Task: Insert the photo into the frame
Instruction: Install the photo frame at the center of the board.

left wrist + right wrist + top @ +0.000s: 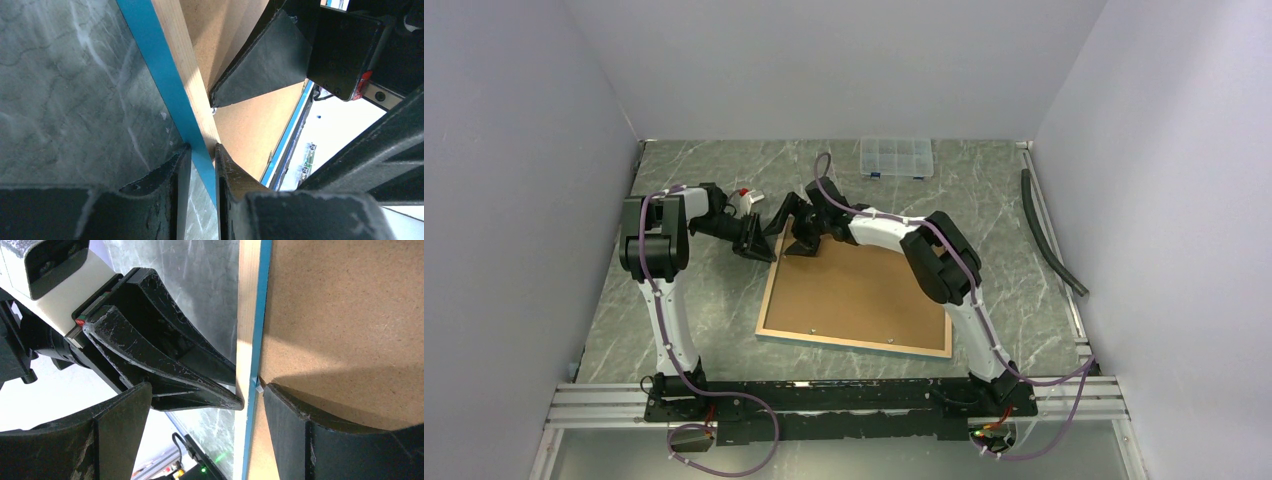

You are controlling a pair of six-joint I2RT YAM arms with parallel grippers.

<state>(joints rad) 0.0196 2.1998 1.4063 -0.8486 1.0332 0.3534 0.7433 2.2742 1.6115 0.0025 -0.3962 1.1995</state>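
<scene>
In the top view the frame (pixel 854 346) lies rear side up, so its pane and front face are hidden, and the brown backing board (pixel 854 295) covers whatever sits inside. Its upper left corner is lost beneath the left gripper (pixel 757 245) and the right gripper (pixel 796 232). The contents of the compartment box (pixel 896 157), upper centre, are too small to tell. In both wrist views the frame runs off the top and bottom edges, and the fingers (pixel 160 195) are cut off at the bottom.
</scene>
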